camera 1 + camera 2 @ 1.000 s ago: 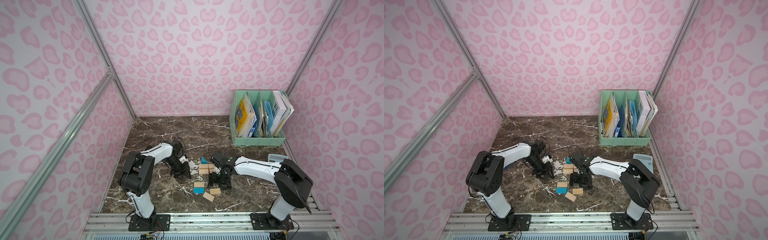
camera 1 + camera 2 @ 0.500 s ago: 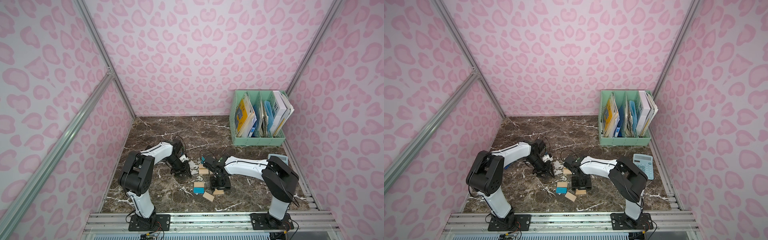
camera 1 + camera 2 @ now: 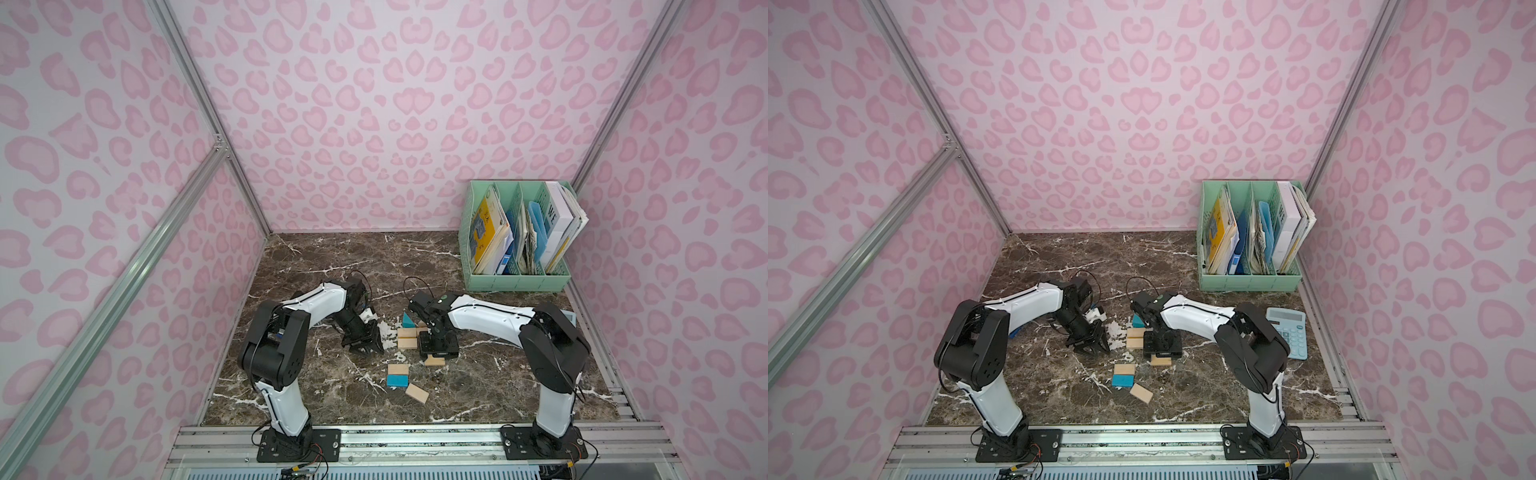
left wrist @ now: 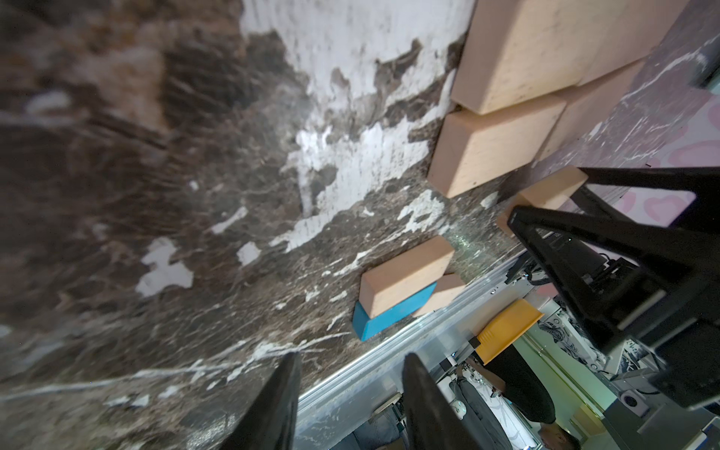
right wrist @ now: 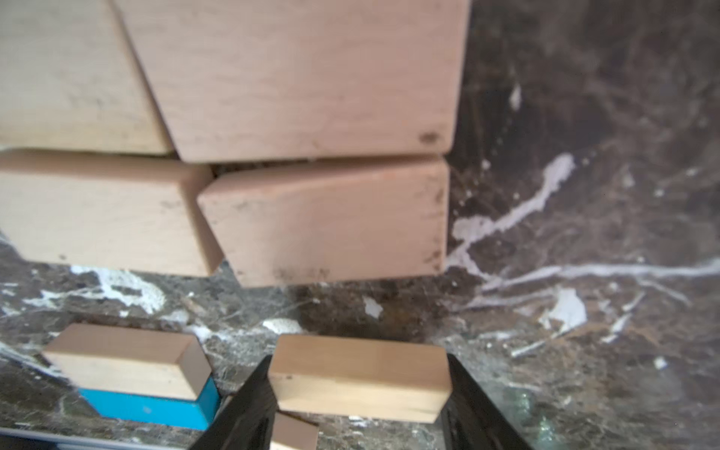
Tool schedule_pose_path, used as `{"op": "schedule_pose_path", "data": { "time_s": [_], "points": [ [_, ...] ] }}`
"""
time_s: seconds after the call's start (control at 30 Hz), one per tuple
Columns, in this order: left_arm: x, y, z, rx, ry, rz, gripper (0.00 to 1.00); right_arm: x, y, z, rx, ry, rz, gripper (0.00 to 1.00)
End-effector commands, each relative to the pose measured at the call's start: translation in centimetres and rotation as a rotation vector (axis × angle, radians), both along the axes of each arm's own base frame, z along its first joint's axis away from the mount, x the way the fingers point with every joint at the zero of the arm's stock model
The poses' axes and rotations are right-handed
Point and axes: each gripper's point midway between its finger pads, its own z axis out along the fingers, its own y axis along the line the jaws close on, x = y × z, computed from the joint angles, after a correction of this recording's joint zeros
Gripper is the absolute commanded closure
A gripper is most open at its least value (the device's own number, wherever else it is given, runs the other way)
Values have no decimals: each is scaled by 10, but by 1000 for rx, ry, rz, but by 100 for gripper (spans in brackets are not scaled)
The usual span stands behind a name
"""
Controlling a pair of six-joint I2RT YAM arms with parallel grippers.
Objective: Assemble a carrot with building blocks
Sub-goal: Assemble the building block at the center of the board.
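Several light-wood blocks lie joined flat [image 3: 407, 338] [image 5: 311, 218], the carrot's body, with a blue triangle [image 3: 408, 320] at their far end. My right gripper [image 5: 358, 378] [image 3: 436, 358] is shut on a light-wood block [image 5: 358, 374] [image 3: 434, 360], one finger on each short end, just in front of the joined blocks. In the right wrist view I cannot tell whether the held block touches the table. My left gripper [image 4: 350, 362] [image 3: 365, 347] hangs open and empty to the left of them. Loose blocks lie nearer the front: a tan block [image 3: 398, 369] against a blue one [image 3: 397, 380], and a slanted tan one [image 3: 417, 393].
A light-blue calculator [image 3: 1287, 332] lies by the right wall, behind the right arm's elbow. A green file organizer [image 3: 1250, 237] full of books stands at the back right. The metal rail [image 3: 415, 436] runs along the table's front edge.
My right gripper has shut on the tan block and drawn it back from the front, closer to the joined blocks; the right arm's elbow swung inward. The left arm has not moved.
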Motion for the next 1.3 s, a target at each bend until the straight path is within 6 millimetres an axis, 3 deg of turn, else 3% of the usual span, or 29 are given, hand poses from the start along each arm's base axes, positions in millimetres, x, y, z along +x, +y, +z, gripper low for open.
{"op": "schedule_pose_path", "data": {
  "time_s": [0.0,0.2,0.6,1.03,1.27],
  "points": [
    [-1,1,3,6,2,7,55,11,-6,-4,-47,-19,52,43],
    [-4,3,2,11,1,9,55,23,-2,-8,-52,-25,67,42],
    [1,1,2,10,2,10,55,22,7,-11,3,1,51,41],
    [3,0,1,10,7,5,55,26,13,1,37,-7,48,41],
    [5,-1,1,8,10,6,55,22,12,-5,37,16,46,40]
  ]
}}
